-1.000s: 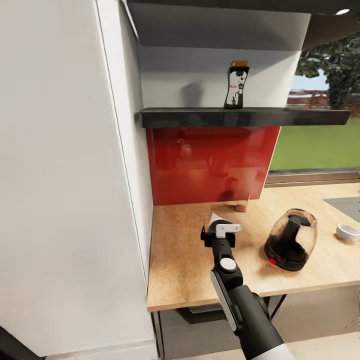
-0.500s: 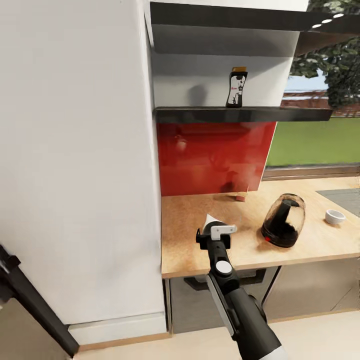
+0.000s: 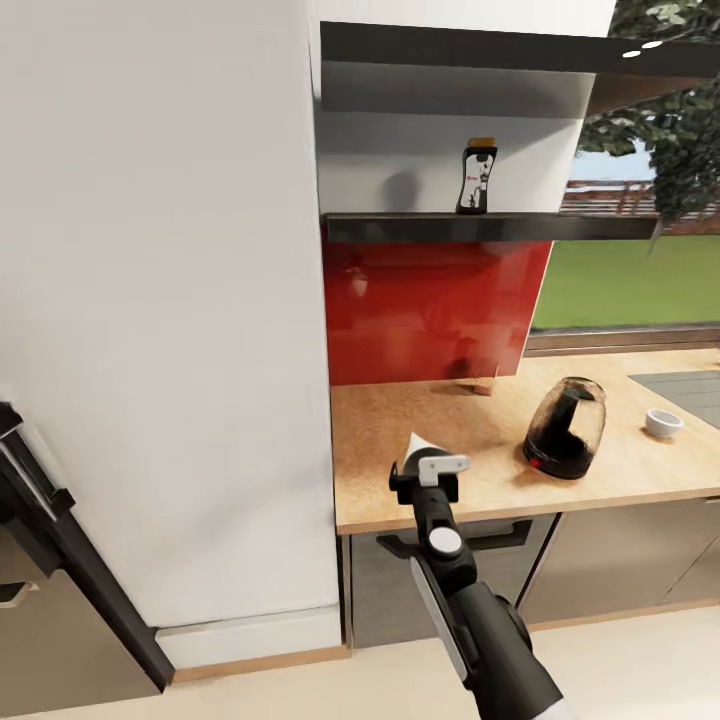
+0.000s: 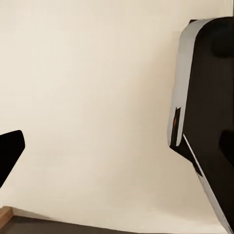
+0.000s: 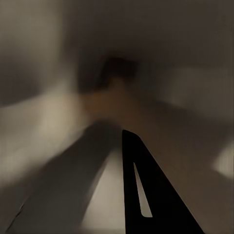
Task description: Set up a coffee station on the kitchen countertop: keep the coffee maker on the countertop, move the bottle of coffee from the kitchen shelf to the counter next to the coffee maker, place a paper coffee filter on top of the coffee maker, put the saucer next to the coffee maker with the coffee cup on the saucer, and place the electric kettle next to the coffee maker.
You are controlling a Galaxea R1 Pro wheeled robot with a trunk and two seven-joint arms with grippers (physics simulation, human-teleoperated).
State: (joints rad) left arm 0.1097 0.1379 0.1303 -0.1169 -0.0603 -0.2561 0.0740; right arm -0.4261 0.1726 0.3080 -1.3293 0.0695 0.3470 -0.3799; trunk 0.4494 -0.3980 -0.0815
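Note:
The bottle of coffee stands upright on the dark kitchen shelf, high above the kitchen countertop. The smoky electric kettle stands on that countertop, with the small white coffee cup to its right. My right gripper hovers over the counter's front edge, left of the kettle. It is shut on a white cone, the paper coffee filter. The right wrist view is blurred, with one dark finger showing. A black fingertip shows in the left wrist view. The coffee maker and saucer are out of view.
A tall white cabinet walls off the counter's left end. A red backsplash sits under the shelf, with a small brown block at its foot. A grey inset lies at far right. A dark appliance front stands lower left.
The whole view has pulled back and shifted, so the counter, kettle and cup look smaller and farther. The dark appliance has come into view at left. My right gripper still holds the filter.

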